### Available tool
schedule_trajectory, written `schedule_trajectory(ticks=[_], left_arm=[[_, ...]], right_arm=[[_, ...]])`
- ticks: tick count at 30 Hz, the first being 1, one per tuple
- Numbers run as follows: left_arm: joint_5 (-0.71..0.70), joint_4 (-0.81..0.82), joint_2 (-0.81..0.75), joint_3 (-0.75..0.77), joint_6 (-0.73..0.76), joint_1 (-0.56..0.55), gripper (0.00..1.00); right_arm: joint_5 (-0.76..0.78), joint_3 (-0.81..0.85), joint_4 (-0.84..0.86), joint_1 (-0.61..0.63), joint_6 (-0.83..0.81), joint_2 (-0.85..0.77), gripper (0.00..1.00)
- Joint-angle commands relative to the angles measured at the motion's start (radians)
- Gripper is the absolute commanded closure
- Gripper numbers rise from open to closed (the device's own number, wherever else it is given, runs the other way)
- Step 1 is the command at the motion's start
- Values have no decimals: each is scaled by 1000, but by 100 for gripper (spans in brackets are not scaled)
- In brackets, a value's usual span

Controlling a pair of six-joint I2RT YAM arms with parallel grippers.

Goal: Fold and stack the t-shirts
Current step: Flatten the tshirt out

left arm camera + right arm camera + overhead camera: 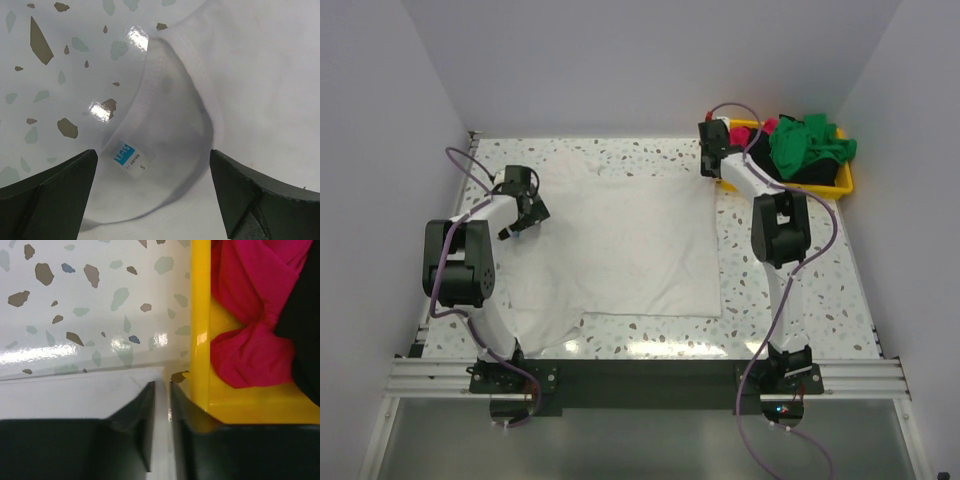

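Near the far left worktop (820, 290) edge, left tool (153, 156) hangs released over the white shirt (630, 240) collar; right tool (162, 386) opens just above its far right corner, just beside the bin (846, 186).

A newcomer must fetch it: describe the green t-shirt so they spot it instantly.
Find the yellow bin at the table's far right corner. The green t-shirt lies crumpled atop its heap, the only bright green cloth, beside a black shirt and a magenta-pink shirt.
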Motion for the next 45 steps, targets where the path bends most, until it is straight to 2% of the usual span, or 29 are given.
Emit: schedule_trajectory(ticks=[1, 3, 4, 6, 8, 12, 15, 18, 22, 25, 38, 45], left_arm=[[-15, 14, 6, 36, 18, 2, 0], [-9, 14, 6, 42, 19, 2, 0], [-7, 16, 6, 44, 18, 2, 0], [6, 19, -1, 50, 18, 2, 0], [17, 22, -14, 51, 19, 2, 0], [48, 26, -51, 50, 15, 2, 0], [51, 20, -92, 53, 11, 2, 0], [54, 16, -137, 45, 7, 2, 0], [83, 43, -177, 13, 10, -2, 0], [158, 104, -157, 7, 37, -5, 0], [214, 154, 130, 198, 90, -4, 0], [203, 85, 306, 360, 117, -5, 0]], right_arm=[[40, 67, -77, -5, -12, 35, 68], [28, 68, -72, -4, -7, 26, 57], [20, 71, -74, -4, -6, 18, 46], [5, 82, -87, -1, 3, -16, 38], [-50, 84, -89, 2, 4, -54, 33], [-173, 30, -55, 19, 7, -154, 1], [-260, -53, -35, 28, 48, -235, 1], [-285, -172, -16, 48, 86, -306, 1], [-259, -347, 15, 110, 115, -366, 1], [-254, -389, 23, 128, 138, -355, 1], [-181, -173, -54, 90, 168, -62, 1], [-204, -13, -65, 56, 109, 82, 1]])
